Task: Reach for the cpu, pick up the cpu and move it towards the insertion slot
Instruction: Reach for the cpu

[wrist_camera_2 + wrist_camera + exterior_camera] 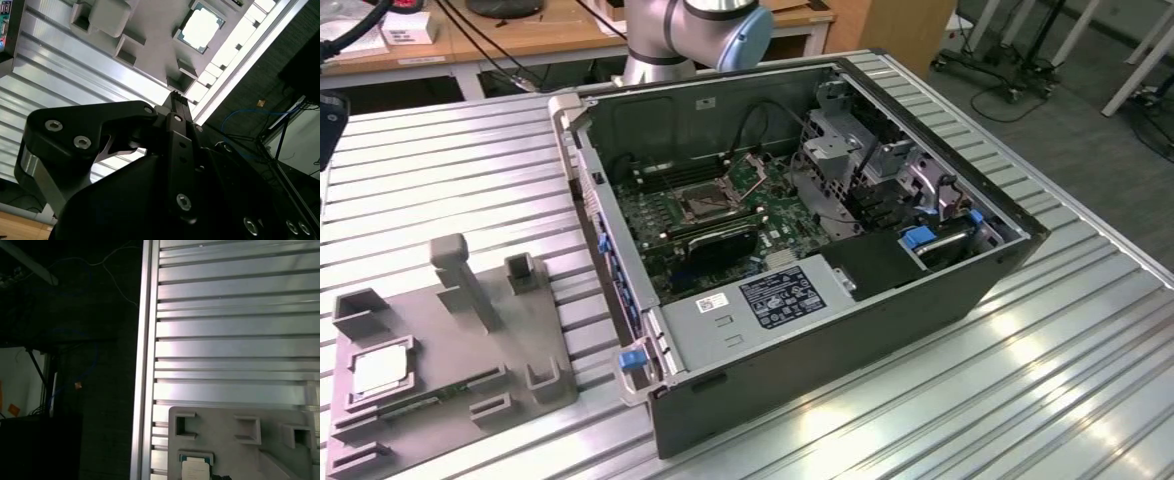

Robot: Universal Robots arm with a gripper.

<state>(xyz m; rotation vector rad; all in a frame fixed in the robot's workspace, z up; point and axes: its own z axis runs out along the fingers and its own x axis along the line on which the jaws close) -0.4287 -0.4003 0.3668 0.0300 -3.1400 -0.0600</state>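
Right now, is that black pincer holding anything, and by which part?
Nothing that I can see: the small silvery-white square chip lies in the grey plastic holder, apart from the pincer.

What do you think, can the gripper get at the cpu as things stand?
Probably yes. The cpu lies face up in the grey holder with nothing on top of it, and the gripper hangs above the holder with open air between.

Black label (pixel 781 297): on the power supply cover (pixel 720 340); you get white print, too small to read.
White sticker (pixel 715 303): just beside it; print unreadable.
cpu (pixel 201 27): face glares white; no marking you can read.
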